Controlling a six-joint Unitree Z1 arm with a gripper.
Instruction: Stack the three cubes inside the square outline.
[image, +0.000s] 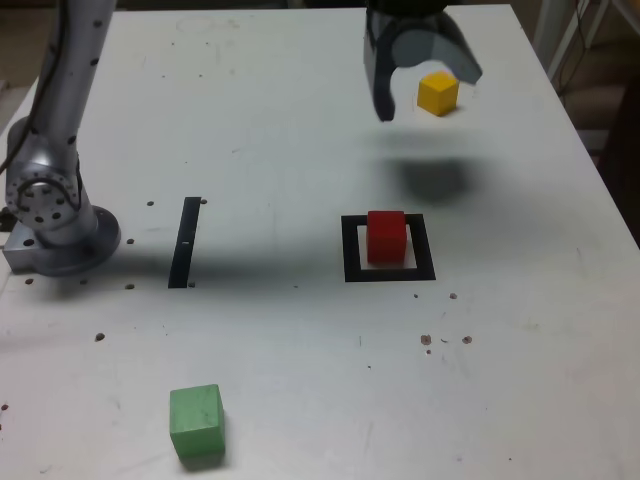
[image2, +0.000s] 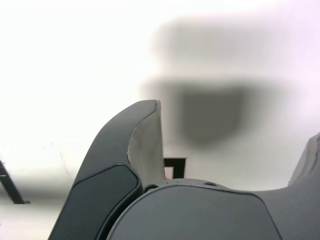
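A red cube (image: 386, 237) sits inside the black square outline (image: 351, 250) right of the table's middle in the exterior view. The yellow cube (image: 438, 93) lies at the far right. My gripper (image: 427, 92) hangs open above the table there, and the cube shows between its fingers in that view. Its shadow falls between the yellow cube and the outline. The green cube (image: 196, 421) rests near the front left edge. In the wrist view the gripper (image2: 237, 120) is open and empty, with only a corner of the square outline (image2: 174, 163) showing; no cube appears.
A thin black strip (image: 185, 241) lies left of the outline in the exterior view. The arm's silver base (image: 55, 215) stands at the table's left edge. The table's right edge runs close beside the yellow cube.
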